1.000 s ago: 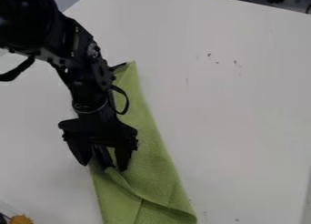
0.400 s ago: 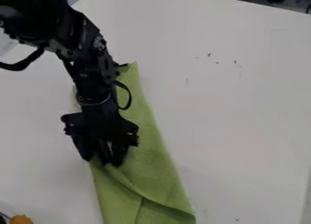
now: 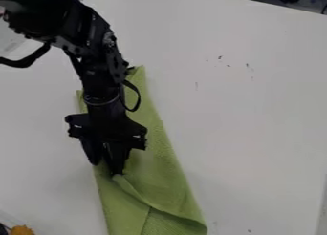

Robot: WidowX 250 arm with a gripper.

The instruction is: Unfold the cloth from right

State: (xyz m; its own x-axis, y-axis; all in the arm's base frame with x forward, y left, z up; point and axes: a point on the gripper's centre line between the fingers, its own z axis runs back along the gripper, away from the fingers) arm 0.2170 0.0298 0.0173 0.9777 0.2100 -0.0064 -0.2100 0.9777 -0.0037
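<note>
The black gripper (image 3: 110, 168) hangs down over the left part of the cloth, its lower end at a raised fold. The green cloth (image 3: 163, 181) lies as a long folded strip from upper centre-left to the bottom edge. A loose flap crosses its lower part slantwise, with a crease below the gripper. The arm and gripper hide much of the cloth's upper left. Whether any fabric is held is unclear.
A white table (image 3: 256, 110) surrounds the cloth, with small dark specks at the upper right. An orange object (image 3: 21, 230) sits at the bottom left corner. Dark items show beyond the table's top right edge.
The gripper has shifted slightly up and its lower parts have drawn closer together. The arm above it has moved a little to the right. The cloth has barely changed.
</note>
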